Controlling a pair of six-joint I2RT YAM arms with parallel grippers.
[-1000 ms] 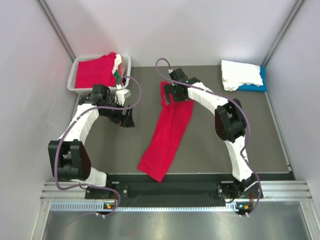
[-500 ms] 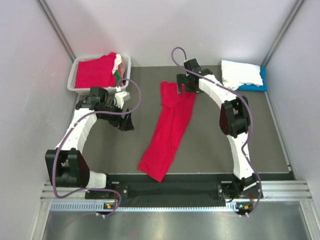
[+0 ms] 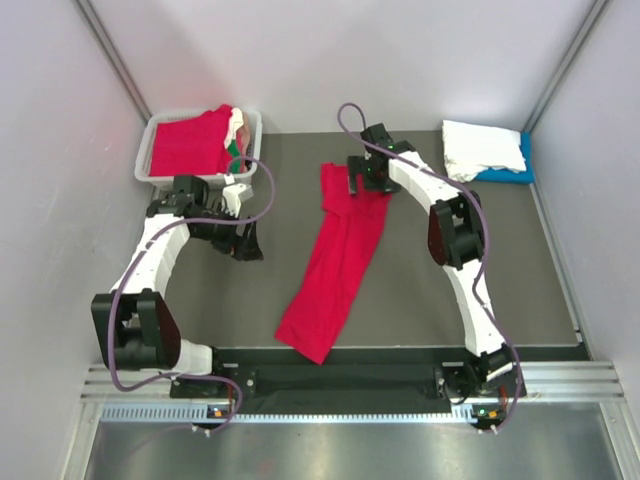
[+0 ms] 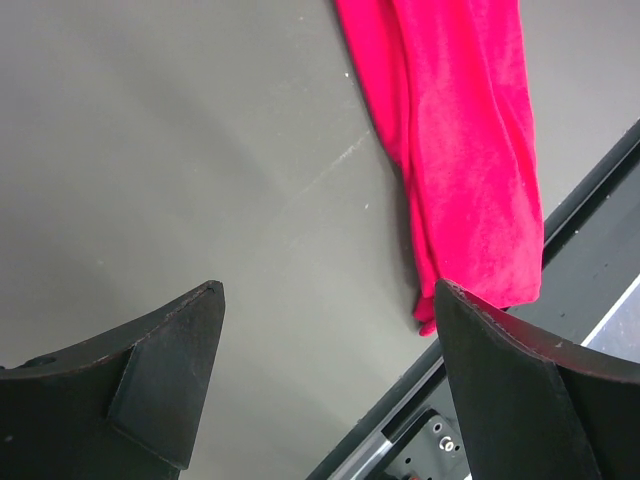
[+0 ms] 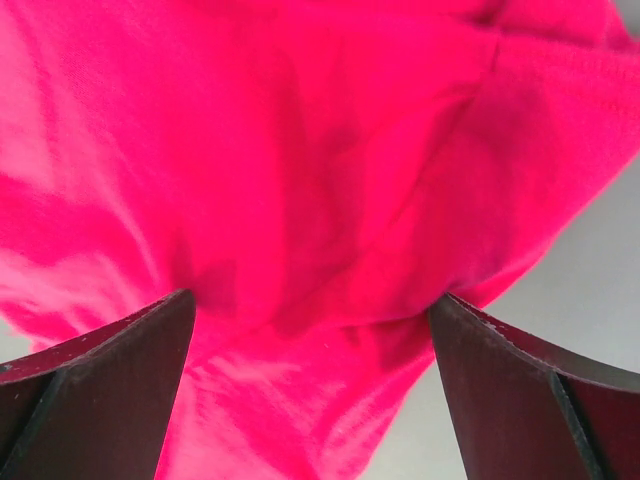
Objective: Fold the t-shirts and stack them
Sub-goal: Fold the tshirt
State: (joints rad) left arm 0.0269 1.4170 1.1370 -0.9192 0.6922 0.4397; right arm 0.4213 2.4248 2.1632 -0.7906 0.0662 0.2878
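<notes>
A long red t-shirt (image 3: 335,265), folded lengthwise into a strip, lies slanted across the table's middle, its lower end hanging over the near edge. My right gripper (image 3: 360,184) hovers over its far end. In the right wrist view it (image 5: 310,298) is open, straddling wrinkled red cloth (image 5: 300,170). My left gripper (image 3: 245,242) is open over bare table left of the strip; the left wrist view shows it (image 4: 328,285) empty, with the red t-shirt (image 4: 460,150) off to the right. A white t-shirt (image 3: 483,148) lies folded on a blue one (image 3: 507,176) at the back right.
A pale plastic tub (image 3: 160,175) at the back left holds more red cloth (image 3: 190,142). Grey walls close in the table on three sides. A black rail (image 3: 380,378) runs along the near edge, also seen in the left wrist view (image 4: 590,260).
My right gripper shifted a little right over the shirt's far end, then came partly back. The left arm moved slightly toward the near edge. Both stayed open.
</notes>
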